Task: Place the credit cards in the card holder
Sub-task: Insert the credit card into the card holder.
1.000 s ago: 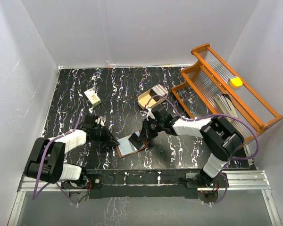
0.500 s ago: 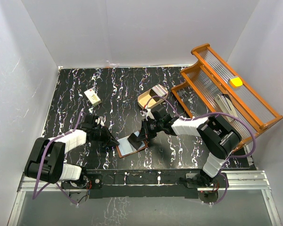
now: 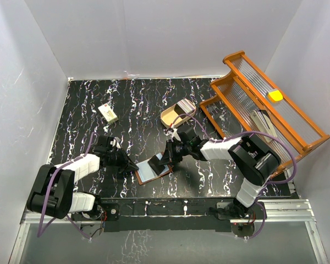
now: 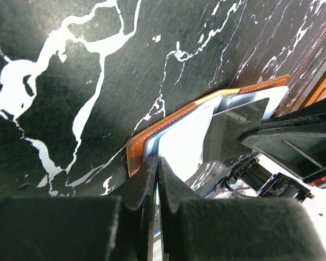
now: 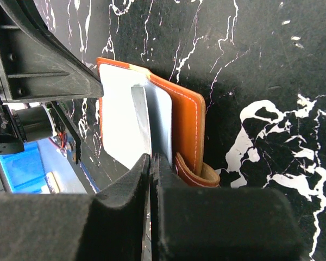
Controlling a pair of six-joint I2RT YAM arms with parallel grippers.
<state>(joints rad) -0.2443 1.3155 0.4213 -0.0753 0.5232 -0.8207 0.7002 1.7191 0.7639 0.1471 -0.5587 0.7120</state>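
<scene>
The card holder (image 3: 153,169) lies open on the black marble table, brown leather outside, grey-blue lining up. My left gripper (image 3: 133,165) is shut on its left edge; in the left wrist view the closed gripper (image 4: 157,163) pinches the lining beside the orange rim (image 4: 152,133). My right gripper (image 3: 166,159) is shut on one thin greyish credit card (image 5: 141,119), held on edge. The card's far end is in the lining of the card holder (image 5: 185,117). The card shows dark in the left wrist view (image 4: 233,128). A stack of cards is visible in the beige tray.
A beige oval tray (image 3: 164,116) with a stack of cards inside sits behind the right gripper. A small cream block (image 3: 108,113) lies at the back left. An orange wooden rack (image 3: 234,107) with a yellow object (image 3: 275,95) leans at the right wall.
The right gripper has edged slightly toward the card holder with the card. The left arm shifted a little and still grips the card holder's edge.
</scene>
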